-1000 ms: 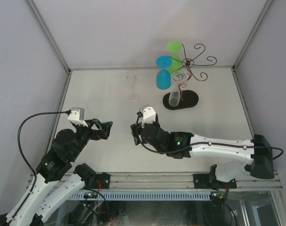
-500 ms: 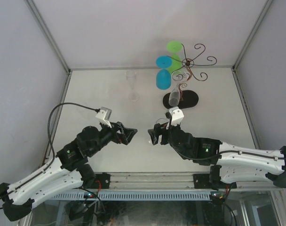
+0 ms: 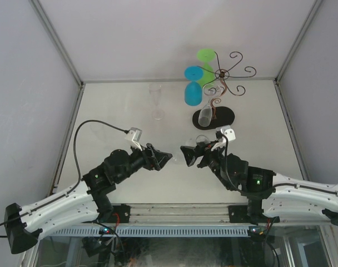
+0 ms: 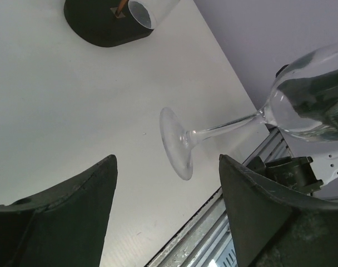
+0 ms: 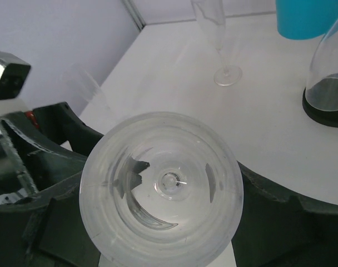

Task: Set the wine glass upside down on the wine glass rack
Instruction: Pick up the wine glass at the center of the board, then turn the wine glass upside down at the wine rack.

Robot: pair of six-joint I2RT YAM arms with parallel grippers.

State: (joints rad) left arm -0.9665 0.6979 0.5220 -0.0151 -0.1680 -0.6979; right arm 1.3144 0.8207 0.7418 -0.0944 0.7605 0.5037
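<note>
A clear wine glass [image 5: 160, 189] lies sideways in the air, and my right gripper [image 3: 188, 156] is shut on its bowl [image 4: 311, 94]. Its stem and foot [image 4: 177, 142] point left towards my left gripper [image 3: 163, 159]. In the left wrist view the left gripper [image 4: 166, 160] is open, with the foot just ahead of the gap between its fingers and touching neither. The wine glass rack [image 3: 224, 75] stands at the back right on a black oval base [image 3: 222, 119]. It is well beyond both grippers.
On the rack hang a blue glass [image 3: 193, 92], a green glass [image 3: 206, 58] and a clear glass [image 3: 205, 115], upside down near the base. A clear flute [image 3: 155, 100] stands upright at the back middle. Grey walls close in the left, right and back sides.
Both arms have swung to the right, so the two grippers now face each other near the table's middle. The left gripper has come up to the glass's foot and its jaws have narrowed slightly.
</note>
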